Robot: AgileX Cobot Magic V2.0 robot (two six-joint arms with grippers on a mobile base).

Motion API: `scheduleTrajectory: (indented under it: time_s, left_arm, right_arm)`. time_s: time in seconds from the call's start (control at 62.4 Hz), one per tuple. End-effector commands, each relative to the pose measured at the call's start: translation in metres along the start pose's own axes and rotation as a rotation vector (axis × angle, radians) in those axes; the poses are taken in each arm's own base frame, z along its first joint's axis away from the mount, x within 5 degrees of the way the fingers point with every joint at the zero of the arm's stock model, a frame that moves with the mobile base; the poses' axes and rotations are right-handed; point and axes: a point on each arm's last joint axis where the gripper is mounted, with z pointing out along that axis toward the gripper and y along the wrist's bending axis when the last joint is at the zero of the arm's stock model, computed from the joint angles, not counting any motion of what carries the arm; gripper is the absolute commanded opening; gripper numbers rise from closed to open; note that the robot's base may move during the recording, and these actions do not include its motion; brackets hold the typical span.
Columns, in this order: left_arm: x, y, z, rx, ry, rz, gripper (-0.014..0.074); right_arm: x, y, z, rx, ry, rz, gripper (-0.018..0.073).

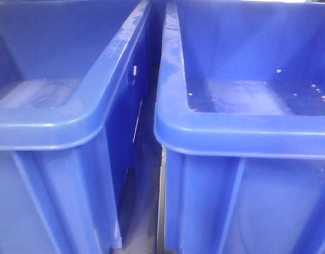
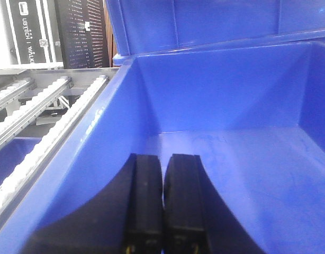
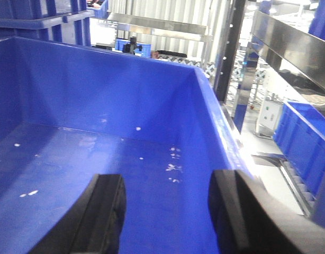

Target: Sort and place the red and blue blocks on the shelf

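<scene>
No red or blue blocks visible anywhere. Left gripper [image 2: 163,203] closed, empty, over left blue bin [image 2: 247,174]; right gripper [image 3: 168,211] open above right blue bin [image 3: 99,153]. Progress can't be judged.

Two large blue plastic bins side by side with a narrow gap between, left bin [image 1: 72,127] and right bin [image 1: 242,132], both floors bare save pale specks [image 1: 324,98] scattered near the right bin's far right corner.
</scene>
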Motion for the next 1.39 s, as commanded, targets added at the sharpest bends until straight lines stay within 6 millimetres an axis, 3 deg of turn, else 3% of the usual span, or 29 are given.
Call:
scheduleTrajectory:
  time_s: [0.0,0.465,0.689,1.378]
  left_arm:
    - [0.0069,0.0004,-0.0008,-0.007,-0.033,-0.005,0.0084]
    - [0.0069,0.0004,-0.0008,-0.007,-0.033,-0.005,0.0084]
    - [0.0069,0.0004,-0.0008,-0.007,-0.033,-0.005,0.0084]
    - [0.0069,0.0004,-0.0008,-0.007,-0.033,-0.005,0.0084]
  right_arm:
    - [0.0108,0.0015,-0.0002,-0.014,0.039,0.007,0.0458]
    - [0.01,0.0023,-0.0002,-0.031,0.029,0.006,0.0458]
    - [0.0098,0.0024,-0.0002,-0.029,0.03,0.136,0.0458]
    - [0.01,0.0024,-0.0002,-0.03,0.032,0.133,0.0458]
